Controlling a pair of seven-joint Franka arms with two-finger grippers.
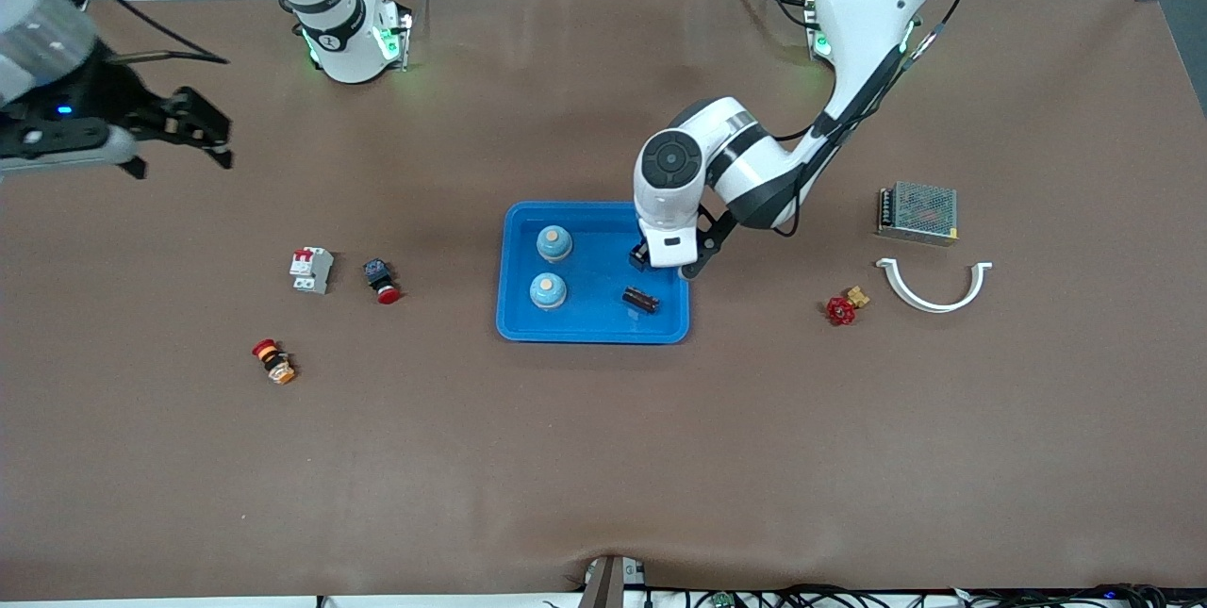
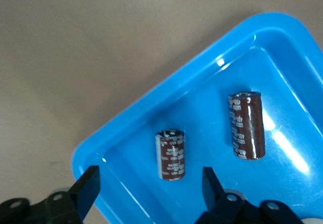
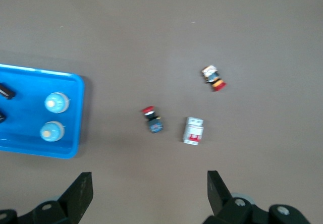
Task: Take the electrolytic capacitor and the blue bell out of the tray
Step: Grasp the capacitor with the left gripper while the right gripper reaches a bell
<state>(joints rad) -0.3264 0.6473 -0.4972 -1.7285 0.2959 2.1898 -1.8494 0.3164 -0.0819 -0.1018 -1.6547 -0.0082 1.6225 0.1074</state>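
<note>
The tray (image 1: 593, 330) sits mid-counter and serves as the landmark. Inside it, toward the right arm's end, stand two blue bells, one (image 1: 554, 243) farther from the front camera, the other (image 1: 548, 290) nearer. Toward the left arm's end of the tray lie two electrolytic capacitors on their sides: one (image 1: 640, 299) shows plainly in the front view, the second (image 2: 170, 154) is seen clearly only in the left wrist view, close to the tray's rim. The left tool (image 1: 651, 257) hangs low over that end of the tray, its fingers (image 2: 87, 184) spread to either side of the second capacitor and not touching it. The capacitor's long axis runs roughly across the line joining the fingers, so, by my judgement, a closing pinch would meet its curved flanks rather than its ends; the first capacitor (image 2: 247, 125) lies beside it, apart and outside the gap. The left arm is plainly the nearer one. The right tool (image 1: 184, 132) moves aloft with fingers spread, well apart from the tray, over bare counter (image 1: 603, 476) toward the right arm's end.
</note>
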